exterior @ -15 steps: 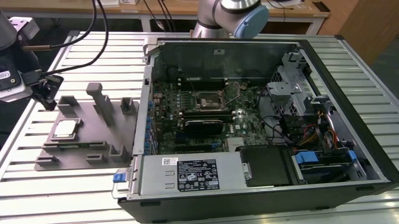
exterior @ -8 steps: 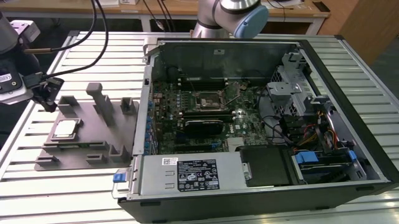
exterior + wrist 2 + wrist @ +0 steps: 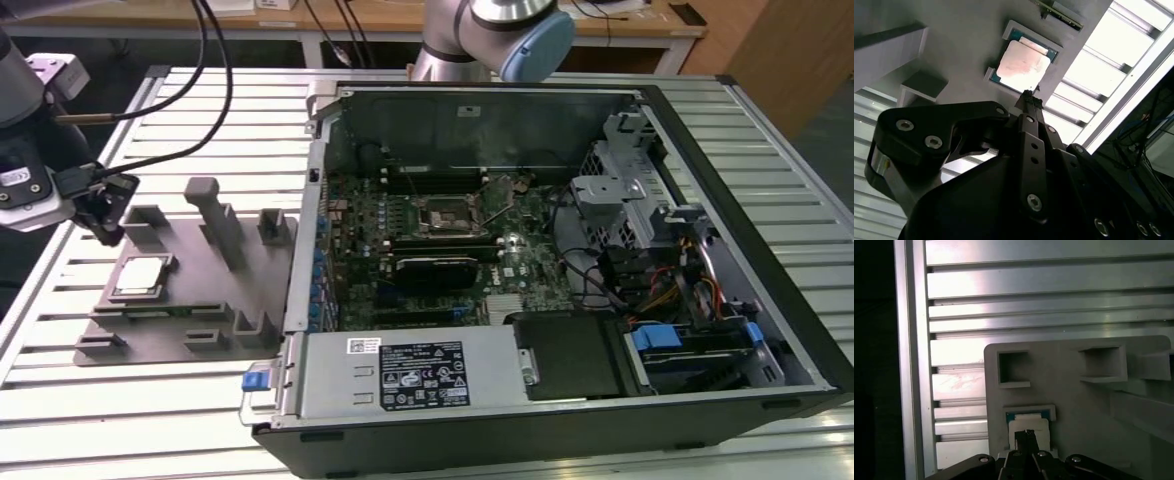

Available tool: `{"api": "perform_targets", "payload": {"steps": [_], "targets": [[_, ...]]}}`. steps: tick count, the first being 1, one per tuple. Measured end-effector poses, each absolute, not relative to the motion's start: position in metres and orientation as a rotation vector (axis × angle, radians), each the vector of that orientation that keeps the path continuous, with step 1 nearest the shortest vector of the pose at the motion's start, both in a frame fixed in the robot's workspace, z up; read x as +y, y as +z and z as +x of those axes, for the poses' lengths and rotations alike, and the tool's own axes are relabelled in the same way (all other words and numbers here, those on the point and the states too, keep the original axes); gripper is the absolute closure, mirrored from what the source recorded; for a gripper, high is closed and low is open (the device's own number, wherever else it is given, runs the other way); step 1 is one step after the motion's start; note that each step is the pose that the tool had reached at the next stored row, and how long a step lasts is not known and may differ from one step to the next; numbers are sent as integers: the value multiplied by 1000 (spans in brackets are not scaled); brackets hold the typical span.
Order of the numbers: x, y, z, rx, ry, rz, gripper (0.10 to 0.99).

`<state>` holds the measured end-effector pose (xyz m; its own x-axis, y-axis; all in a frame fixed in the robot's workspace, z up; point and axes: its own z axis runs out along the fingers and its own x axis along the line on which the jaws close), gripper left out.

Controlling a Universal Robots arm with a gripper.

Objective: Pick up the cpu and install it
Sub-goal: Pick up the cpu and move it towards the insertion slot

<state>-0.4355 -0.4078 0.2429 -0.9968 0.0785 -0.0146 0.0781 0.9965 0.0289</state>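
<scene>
Step 1, the approach, is judged in hand. The cpu (image 3: 140, 277) is seated in its fixture plate (image 3: 194, 295) pocket, outside the case (image 3: 561, 420). The gripper (image 3: 1027, 97) is held near it, clenched and empty. Opening is judged needed before the grasp.

I'm looking at a slatted table (image 3: 134, 420) with an open case (image 3: 561, 440) toward its edge on the exterior view's right. The motherboard (image 3: 441, 240) is exposed, with the power supply (image 3: 400, 375) beside it. A grey fixture (image 3: 174, 325) with upright posts (image 3: 220, 225) sits near the opposite edge, just beside the case.
</scene>
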Motion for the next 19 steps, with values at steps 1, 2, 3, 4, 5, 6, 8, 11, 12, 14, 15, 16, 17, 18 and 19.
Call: {"api": "perform_targets", "payload": {"steps": [1,2,3,4,5,6,8,11,12,14,15,16,17,18,19], "targets": [[-408,242,-436,3123,40,123,980],[-408,241,-436,3124,36,122,980],[-408,240,-436,3124,31,122,980],[-408,239,-436,3124,29,122,980],[-408,237,-436,3124,28,122,980],[-408,235,-436,3124,28,122,980],[-408,232,-436,3125,27,123,980],[-409,226,-436,3126,27,122,980],[-409,224,-436,3126,27,122,980],[-409,221,-436,3126,27,122,980],[-409,219,-436,3127,27,122,980],[-409,217,-435,3127,27,122,980],[-410,215,-435,3128,27,122,980],[-410,214,-434,3128,27,122,980],[-410,213,-433,3128,27,123,980]]}}
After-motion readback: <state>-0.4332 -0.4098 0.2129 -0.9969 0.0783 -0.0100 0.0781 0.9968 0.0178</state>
